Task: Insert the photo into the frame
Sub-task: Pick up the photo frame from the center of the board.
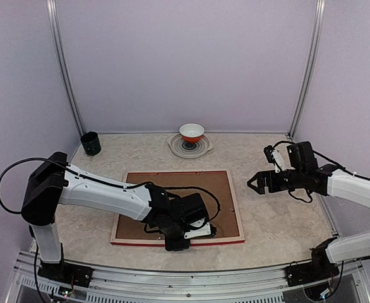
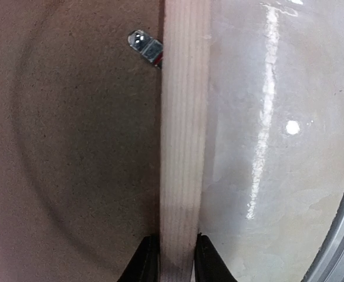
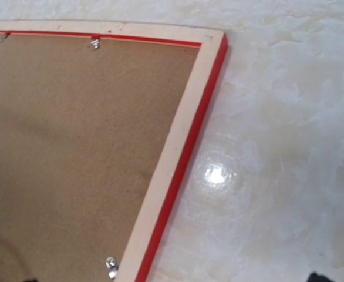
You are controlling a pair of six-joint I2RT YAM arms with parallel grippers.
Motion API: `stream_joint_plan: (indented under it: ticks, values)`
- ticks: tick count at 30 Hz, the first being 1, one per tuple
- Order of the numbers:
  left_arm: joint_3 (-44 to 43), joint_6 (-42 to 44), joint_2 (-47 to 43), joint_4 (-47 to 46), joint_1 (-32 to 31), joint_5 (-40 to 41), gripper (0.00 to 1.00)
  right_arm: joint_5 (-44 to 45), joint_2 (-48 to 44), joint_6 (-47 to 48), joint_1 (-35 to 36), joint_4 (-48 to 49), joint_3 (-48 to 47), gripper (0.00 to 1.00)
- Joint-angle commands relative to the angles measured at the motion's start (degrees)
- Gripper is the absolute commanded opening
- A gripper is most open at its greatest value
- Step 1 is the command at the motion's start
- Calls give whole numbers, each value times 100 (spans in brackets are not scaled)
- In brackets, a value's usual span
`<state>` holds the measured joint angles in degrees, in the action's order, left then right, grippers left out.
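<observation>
While pinching near rail of big rect picture frame (glossy red front, pale wood back edges), sitting L gripper low at frame's near side: black fingers touching rail on both sides, so clamped on frame, not just straddling. Prob gripping there bc rail = only raised part offering a hold. Judging this as prep for lifting/tilting or steadying frame.

Noting frame lying face-down mid-way across pale marble-look table, w/ plain brown backing board filling its back. Seeing small silver metal tab reaching from rail over board, plus more tabs in R wrist view, so board prob being held in by them.

Not seeing cat photo in any view. Poss sitting under board, can't tell, so not calling task done or undone.

Hovering R gripper above bare table just off frame's R side, jaws standing wide apart, holding nothing. Prob parked clear to avoid blocking L arm, w/ wrist cam looking down at a frame corner.

Ignoring as non-task: red-and-white bowl on pale ridged plate and dark cup, all along far edge, well apart from frame.
</observation>
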<state>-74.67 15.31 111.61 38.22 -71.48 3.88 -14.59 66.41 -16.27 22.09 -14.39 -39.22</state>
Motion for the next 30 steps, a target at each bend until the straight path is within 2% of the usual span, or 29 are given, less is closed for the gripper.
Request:
stream_joint_plan:
  ticks: [1,5,7,12,16,21,24,30]
  values:
    - [-9,23,251,113,-88,-278,19,-63,-106,-94,-129,-82,-7,99]
    - [6,55,263,191,-111,-353,12,-112,-120,-149,-190,-60,-14,99]
    - [14,73,264,219,-118,-488,0,-177,-120,-181,-219,-47,-22,99]
    - [-134,-4,244,356,-120,-542,0,-485,-141,-107,-301,70,-37,99]
    - [-301,-77,160,447,-112,-449,0,-677,-265,385,-310,235,-28,99]
    - [-440,-209,-33,485,-105,-410,0,-1300,-735,711,-286,945,371,99]
    - [-549,-247,-91,583,-79,-164,0,-1621,-1106,772,-148,1329,642,99]
    - [-730,-252,-331,795,22,-53,0,-1459,-1716,974,328,1657,986,99]
